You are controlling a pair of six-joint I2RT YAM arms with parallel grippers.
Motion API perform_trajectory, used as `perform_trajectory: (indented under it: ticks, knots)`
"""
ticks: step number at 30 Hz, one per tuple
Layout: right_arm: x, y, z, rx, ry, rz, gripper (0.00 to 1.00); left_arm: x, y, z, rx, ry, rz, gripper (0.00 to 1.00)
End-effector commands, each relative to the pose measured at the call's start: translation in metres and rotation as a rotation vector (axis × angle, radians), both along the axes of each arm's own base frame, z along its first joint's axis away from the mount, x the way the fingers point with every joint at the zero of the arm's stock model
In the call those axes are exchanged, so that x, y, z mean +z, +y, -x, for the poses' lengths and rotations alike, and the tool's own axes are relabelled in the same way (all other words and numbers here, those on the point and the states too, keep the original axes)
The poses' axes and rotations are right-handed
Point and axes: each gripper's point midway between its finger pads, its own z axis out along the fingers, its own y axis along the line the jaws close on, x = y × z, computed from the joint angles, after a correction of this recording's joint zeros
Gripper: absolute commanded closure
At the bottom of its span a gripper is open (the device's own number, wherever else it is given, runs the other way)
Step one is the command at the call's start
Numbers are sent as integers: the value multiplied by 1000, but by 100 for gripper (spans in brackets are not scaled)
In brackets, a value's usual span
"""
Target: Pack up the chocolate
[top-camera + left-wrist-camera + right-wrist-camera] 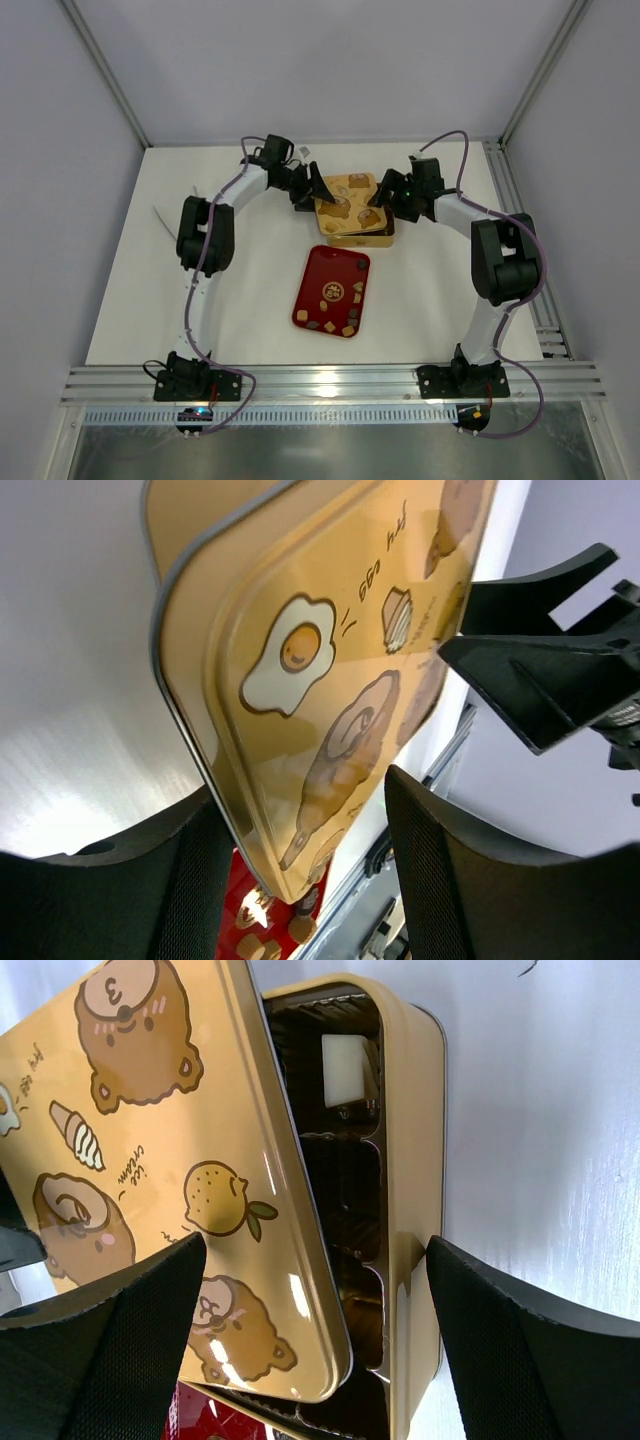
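The gold tin stands at the back centre with its illustrated lid lying askew on top. In the right wrist view the lid leaves one column of dark compartments uncovered, with a cream square chocolate in one. Several chocolate pieces lie on the red tray in front of the tin. My left gripper is open, its fingers straddling the lid's left edge. My right gripper is open, straddling the lid's right edge and the tin's wall.
The red tray's corner with a few tan pieces shows under the lid in the left wrist view. A white card lies at the table's left. Aluminium rails run along the right side and the front edge.
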Motion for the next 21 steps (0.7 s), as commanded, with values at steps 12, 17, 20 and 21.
perform_trajectory:
  ticks: [12,17,20,21]
  knots:
    - [15,18,-12,58,-66,-14,9,-6,12,-4,-21,-14,-90,40]
    - [13,21,-13,64,-63,-16,10,-6,13,-4,-40,-18,-132,40]
    - [11,23,-12,70,-58,-16,10,-7,13,-5,-52,-29,-165,41]
    - [12,23,-13,68,-60,-15,10,-7,13,-6,-54,-33,-174,41]
